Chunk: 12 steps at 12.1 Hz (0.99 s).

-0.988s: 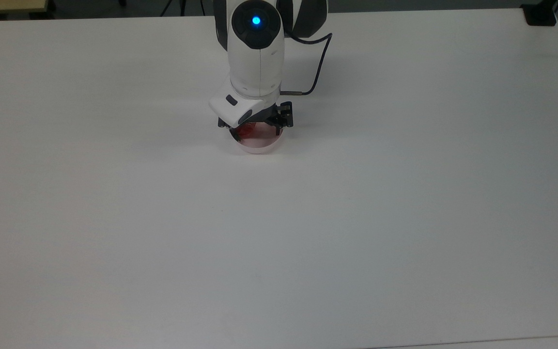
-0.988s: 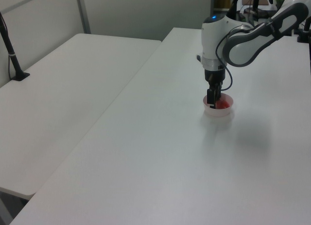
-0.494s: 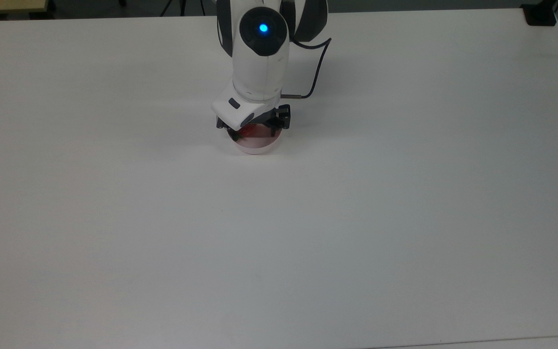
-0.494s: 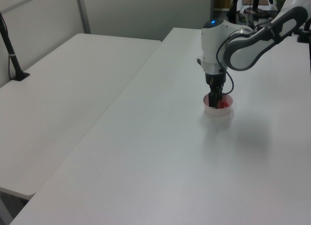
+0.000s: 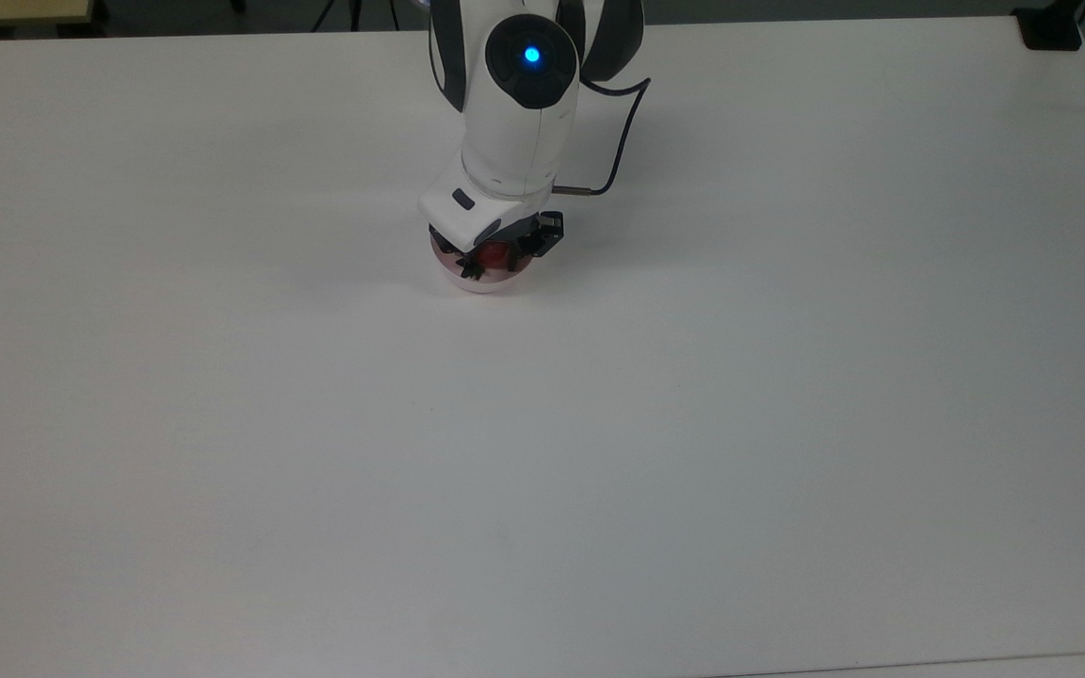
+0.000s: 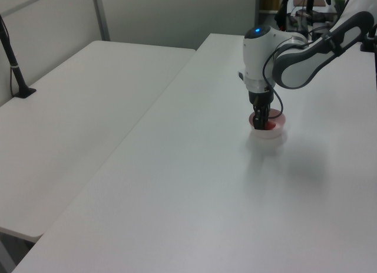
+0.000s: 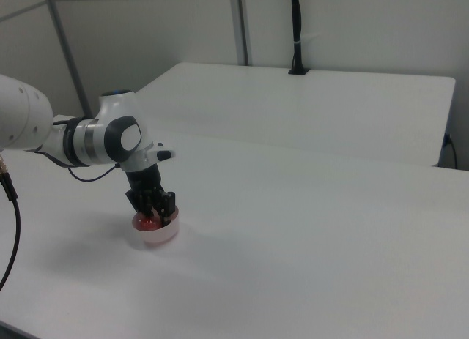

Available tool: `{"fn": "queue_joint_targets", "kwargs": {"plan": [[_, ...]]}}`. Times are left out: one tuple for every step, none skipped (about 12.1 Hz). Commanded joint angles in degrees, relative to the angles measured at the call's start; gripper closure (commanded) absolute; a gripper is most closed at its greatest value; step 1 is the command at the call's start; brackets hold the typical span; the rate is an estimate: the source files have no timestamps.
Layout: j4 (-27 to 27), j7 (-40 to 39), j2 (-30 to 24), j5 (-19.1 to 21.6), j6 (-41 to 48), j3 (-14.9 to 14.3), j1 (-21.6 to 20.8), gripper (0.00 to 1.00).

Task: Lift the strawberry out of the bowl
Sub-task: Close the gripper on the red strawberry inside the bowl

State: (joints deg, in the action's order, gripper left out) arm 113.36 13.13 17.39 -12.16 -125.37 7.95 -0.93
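Note:
The small pale pink bowl stands on the white table, a little beyond its middle in the top view. The red strawberry lies inside it. My gripper points straight down and reaches into the bowl, right at the strawberry. The white wrist hides the bowl's far half in the top view. In the left view the gripper dips into the bowl beside a patch of red strawberry. In the right view the gripper stands over the strawberry in the bowl.
A black cable loops off the wrist toward the top view's right. A black clamp sits at the table's far right corner. A second white table with a black post adjoins on the left view's left.
The gripper has sunk from above the rim down into the bowl and turned a little. The bowl has shifted slightly toward the top view's left.

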Motion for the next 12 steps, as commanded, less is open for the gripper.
{"fn": "queue_joint_targets", "kwargs": {"plan": [[0.0,1.6,-1.7,-0.8,-0.4,-0.2,0.2,0.51],[-0.2,1.6,-1.7,-0.8,-0.2,-0.2,0.2,0.52],[-0.2,1.2,-1.7,-0.8,-0.1,-0.2,0.2,0.53],[-0.1,1.3,-1.7,-0.8,-0.1,-0.2,0.2,0.48],[-0.1,1.7,-1.7,-0.8,0.5,-0.2,0.2,0.12],[-0.1,2.7,-2.2,-0.8,3.5,-0.2,0.2,0.00],[0.1,6.2,-3.3,-0.8,6.3,-0.2,0.2,0.00],[0.1,12.8,-3.9,-0.7,8.8,-0.2,0.6,0.00],[0.1,18.3,-4.1,-0.7,10.0,-0.2,0.8,0.00],[0.1,23.4,-4.2,-0.7,10.4,-0.2,0.8,0.00],[0.1,29.3,-4.3,-0.7,10.7,-0.2,0.8,0.00],[0.1,32.5,-4.2,-0.7,10.5,-0.2,0.8,0.00]]}}
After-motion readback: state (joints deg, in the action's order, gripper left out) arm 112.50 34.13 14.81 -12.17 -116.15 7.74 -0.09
